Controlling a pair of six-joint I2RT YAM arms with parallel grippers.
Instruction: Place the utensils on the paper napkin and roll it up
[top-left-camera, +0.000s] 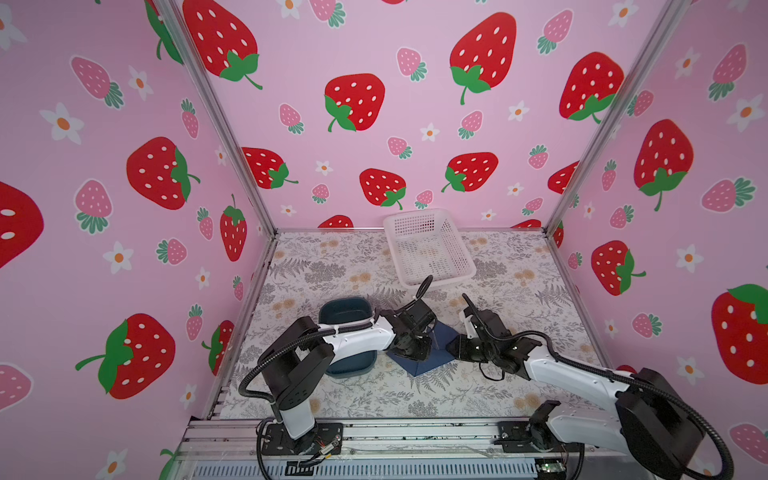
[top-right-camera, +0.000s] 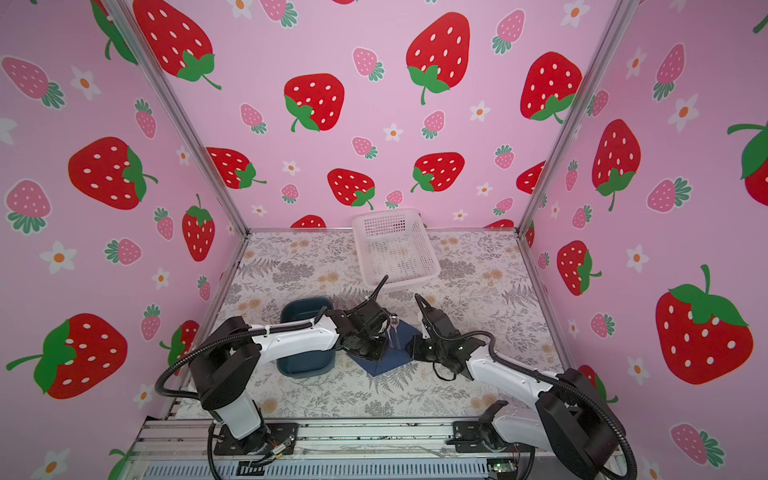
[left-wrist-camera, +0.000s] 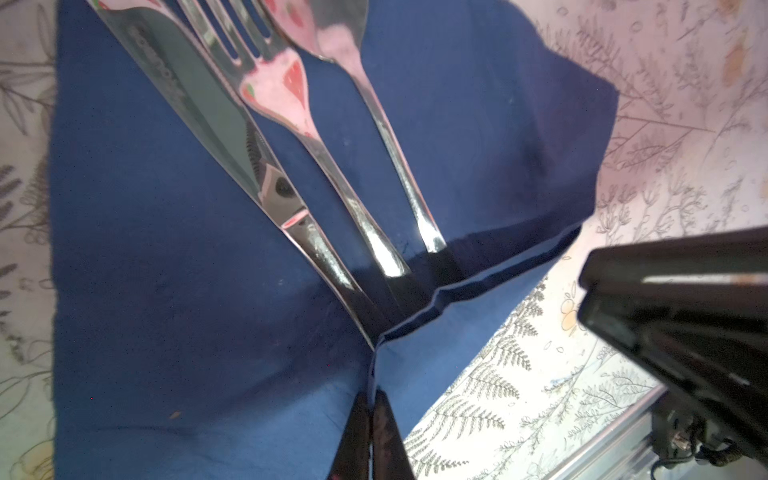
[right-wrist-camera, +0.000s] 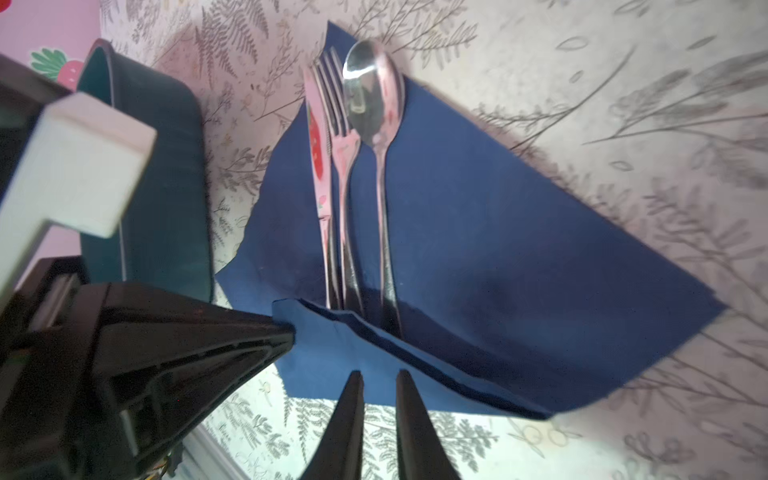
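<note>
The dark navy paper napkin lies on the floral table, with its near edge folded up over the handles of the utensils. Knife, fork and spoon lie side by side on it, also seen close in the left wrist view as knife, fork and spoon. My left gripper is shut on the folded napkin edge. My right gripper hovers just before that raised fold, fingers slightly apart with nothing between them. In both top views the grippers flank the napkin.
A teal tray sits directly left of the napkin, partly under the left arm. A white perforated basket stands at the back of the table near the wall. Pink strawberry walls enclose three sides.
</note>
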